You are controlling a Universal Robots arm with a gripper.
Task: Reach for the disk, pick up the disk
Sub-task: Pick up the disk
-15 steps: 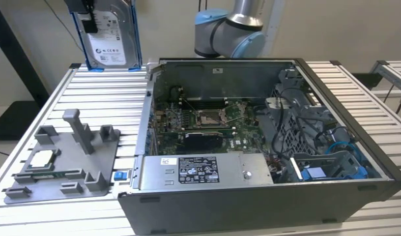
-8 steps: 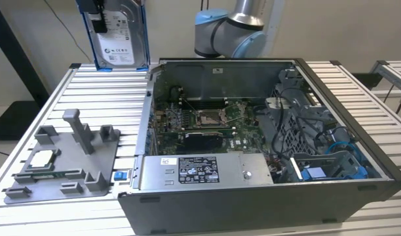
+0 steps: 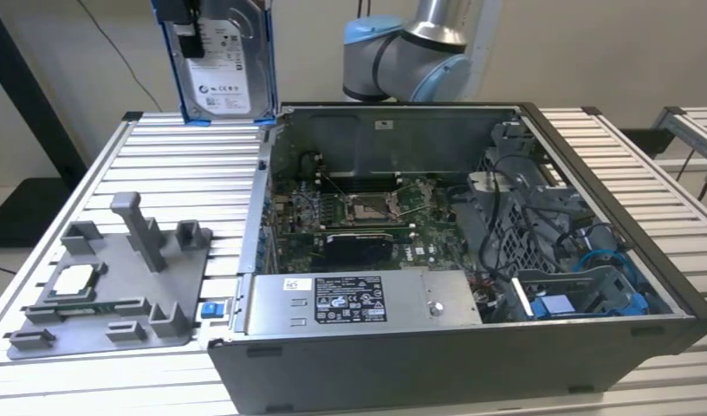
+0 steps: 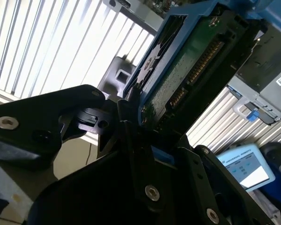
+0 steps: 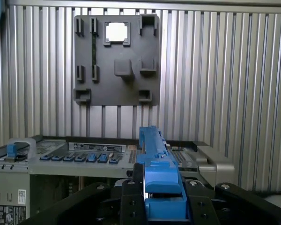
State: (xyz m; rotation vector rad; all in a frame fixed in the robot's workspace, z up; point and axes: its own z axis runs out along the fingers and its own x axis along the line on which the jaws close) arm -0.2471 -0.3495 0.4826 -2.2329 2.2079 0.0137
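The disk (image 3: 223, 74) hangs upright in the air above the far end of the slatted table, just off the back corner of the open computer case on the exterior view's left; its white label and blue frame face the camera. My gripper (image 3: 188, 24) is shut on its upper edge. In the second wrist view the disk's green circuit-board side (image 4: 192, 61) rises out of my black gripper (image 4: 140, 129). In the first wrist view the blue frame edge (image 5: 154, 164) sits clamped in my gripper (image 5: 161, 190).
The open computer case (image 3: 585, 165) fills the middle and the exterior view's right of the table. A grey fixture plate (image 3: 111, 286) with a small silver chip (image 3: 74, 279) lies on the left. The arm's base (image 3: 405, 52) stands behind the case.
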